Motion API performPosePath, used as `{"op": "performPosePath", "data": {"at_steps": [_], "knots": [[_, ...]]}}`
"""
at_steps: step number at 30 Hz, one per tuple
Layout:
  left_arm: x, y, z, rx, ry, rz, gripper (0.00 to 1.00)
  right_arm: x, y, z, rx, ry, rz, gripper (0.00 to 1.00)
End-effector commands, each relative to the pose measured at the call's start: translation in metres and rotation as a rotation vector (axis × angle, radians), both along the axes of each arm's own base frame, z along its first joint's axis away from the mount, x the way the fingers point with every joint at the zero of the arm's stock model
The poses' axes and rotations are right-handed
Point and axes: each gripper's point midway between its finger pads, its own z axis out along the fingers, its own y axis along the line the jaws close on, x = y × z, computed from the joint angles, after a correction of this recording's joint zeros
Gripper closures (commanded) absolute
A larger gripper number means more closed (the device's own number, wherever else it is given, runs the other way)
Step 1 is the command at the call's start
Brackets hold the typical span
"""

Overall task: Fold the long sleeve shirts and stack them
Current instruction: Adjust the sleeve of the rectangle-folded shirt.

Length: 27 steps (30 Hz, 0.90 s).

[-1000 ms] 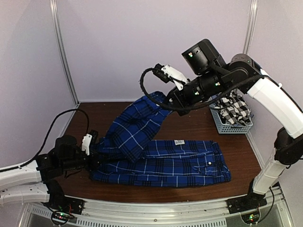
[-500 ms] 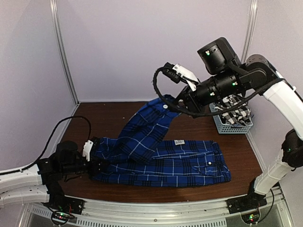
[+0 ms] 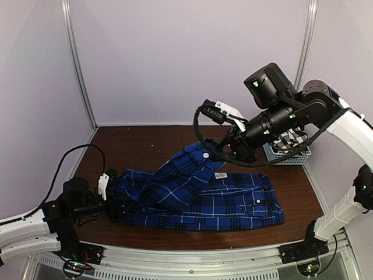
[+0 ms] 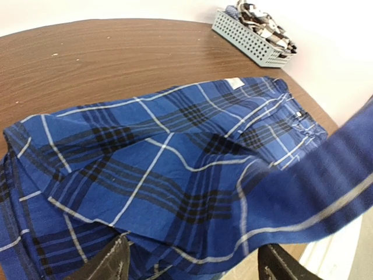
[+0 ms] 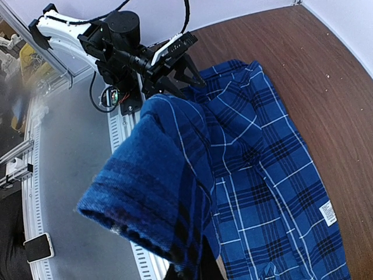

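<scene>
Basket [image 3: 288, 156] held check shirt [image 3: 291, 140]. Right gripper [image 3: 219, 153] pinched blue shirt's [image 3: 221, 198] raised sleeve; left gripper [image 3: 119, 204] spread, shirt's edge just ahead.

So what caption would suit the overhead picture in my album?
Right arm holds a sleeve of the blue plaid shirt raised over the table; left arm, jaws open, at its edge.

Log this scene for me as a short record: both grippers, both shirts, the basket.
left gripper: open, low at blue plaid shirt's left edge
right gripper: shut on blue plaid shirt's sleeve, raised above table
blue plaid shirt: spread on table, partly folded
check shirt: bundled in basket
basket: far right of table
</scene>
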Motion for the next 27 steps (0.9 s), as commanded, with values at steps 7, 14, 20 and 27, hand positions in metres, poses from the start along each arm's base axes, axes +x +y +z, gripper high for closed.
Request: {"op": "performPosePath", "data": {"at_steps": [7,14,20,27], "knots": [[-0.012,-0.034,0.032,-0.127,-0.089,-0.194,0.16,0.008,0.022,-0.014,-0.015,0.044,0.011,1.00],[-0.008,-0.041,0.022,-0.085,-0.068,-0.217,0.16,0.021,0.026,-0.010,-0.014,0.045,-0.037,1.00],[0.017,-0.027,0.040,-0.068,-0.144,-0.063,0.18,0.022,0.028,-0.025,-0.046,0.065,-0.031,1.00],[0.026,-0.018,0.039,-0.061,-0.153,0.015,0.16,0.051,0.021,-0.041,-0.111,0.032,-0.138,0.99]]}}
